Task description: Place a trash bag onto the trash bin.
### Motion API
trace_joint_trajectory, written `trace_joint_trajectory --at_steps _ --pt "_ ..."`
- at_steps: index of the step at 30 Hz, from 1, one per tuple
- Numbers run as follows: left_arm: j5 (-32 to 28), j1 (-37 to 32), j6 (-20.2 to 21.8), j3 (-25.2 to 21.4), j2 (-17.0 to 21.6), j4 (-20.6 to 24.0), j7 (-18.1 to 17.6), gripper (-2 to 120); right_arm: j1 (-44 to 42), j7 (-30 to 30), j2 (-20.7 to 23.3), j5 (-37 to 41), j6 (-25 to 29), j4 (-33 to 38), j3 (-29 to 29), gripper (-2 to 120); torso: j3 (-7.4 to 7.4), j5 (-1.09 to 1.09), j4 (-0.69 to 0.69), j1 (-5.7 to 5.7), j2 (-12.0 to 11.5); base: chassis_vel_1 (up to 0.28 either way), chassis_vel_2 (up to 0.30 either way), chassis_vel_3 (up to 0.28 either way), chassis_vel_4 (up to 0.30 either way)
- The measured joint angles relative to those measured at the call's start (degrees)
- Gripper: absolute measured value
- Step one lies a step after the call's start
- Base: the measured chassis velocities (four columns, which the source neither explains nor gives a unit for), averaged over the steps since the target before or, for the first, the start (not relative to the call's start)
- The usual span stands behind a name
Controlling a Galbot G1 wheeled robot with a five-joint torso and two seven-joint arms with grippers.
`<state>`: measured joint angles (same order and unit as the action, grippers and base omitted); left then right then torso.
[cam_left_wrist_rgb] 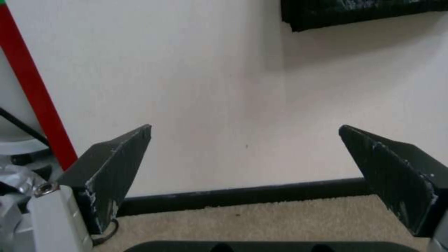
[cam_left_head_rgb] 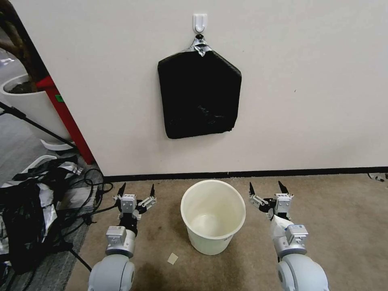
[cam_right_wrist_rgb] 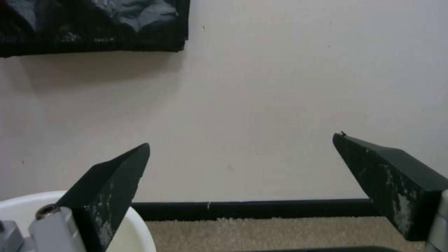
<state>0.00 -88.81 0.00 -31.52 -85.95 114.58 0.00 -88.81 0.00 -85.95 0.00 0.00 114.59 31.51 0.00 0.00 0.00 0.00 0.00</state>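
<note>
Left gripper [cam_left_wrist_rgb: 245, 133] spread wide, facing wall [cam_left_wrist_rgb: 210, 87], baseboard [cam_left_wrist_rgb: 243, 196].

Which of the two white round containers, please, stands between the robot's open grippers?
The small cream-white plastic bin, empty on the carpet, stands between the left gripper and right gripper. The big white plant pot sits far left, past the red post.

A plain cream wall [cam_left_head_rgb: 303, 81] with a black baseboard [cam_left_head_rgb: 283, 173] meets tan carpet [cam_left_head_rgb: 343, 226].

Head camera looks down; 2 low wrist cameras face the wall [cam_left_head_rgb: 307, 81] (shared).
</note>
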Motion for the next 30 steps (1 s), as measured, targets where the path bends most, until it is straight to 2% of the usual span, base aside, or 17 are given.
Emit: trace_joint_trajectory --at_steps 21,24,25,26,27,28,30 --pt "-0.22 -0.27 -0.53 0.0 0.11 0.03 0.0 100 -0.27 0.0 -0.07 -0.15 0.46 0.03 -0.1 100 0.0 0.0 0.0 0.0 0.0 0.0 0.0 0.0 0.0" --pt "-1.16 -1.21 -2.53 0.03 0.54 0.44 -0.16 100 -1.4 0.16 -0.59 -0.95 2.54 0.63 -0.8 100 0.0 -0.01 0.0 0.0 0.0 0.0 0.0 0.0 0.0" --pt "-2.81 -2.92 -6.18 0.06 1.3 1.24 -0.65 100 -3.29 0.5 -1.44 -2.26 5.94 1.56 -1.99 100 0.0 0.01 0.0 0.0 0.0 0.0 0.0 0.0 0.0" --pt "-3.25 -3.39 -7.18 0.07 1.52 1.45 -0.79 100 -3.93 0.62 -1.73 -2.73 7.11 1.89 -2.38 100 0.0 0.0 0.0 0.0 0.0 0.0 0.0 0.0 0.0" --pt "-4.73 -4.94 -10.54 0.12 2.23 2.19 -1.22 100 -5.76 0.99 -2.57 -4.04 10.45 2.87 -3.45 100 0.0 0.0 0.0 0.0 0.0 0.0 0.0 0.0 0.0" --pt "-4.73 -4.94 -10.54 0.12 2.23 2.19 -1.22 100 -5.76 0.99 -2.57 -4.04 10.45 2.87 -3.45 100 0.0 0.0 0.0 0.0 0.0 0.0 0.0 0.0 0.0" --pt "-5.52 -5.89 -12.23 0.18 2.54 2.54 -1.34 100 -7.79 1.37 -3.46 -5.5 14.21 3.93 -4.77 100 0.0 0.01 0.01 0.0 0.0 0.0 0.0 0.0 0.0"
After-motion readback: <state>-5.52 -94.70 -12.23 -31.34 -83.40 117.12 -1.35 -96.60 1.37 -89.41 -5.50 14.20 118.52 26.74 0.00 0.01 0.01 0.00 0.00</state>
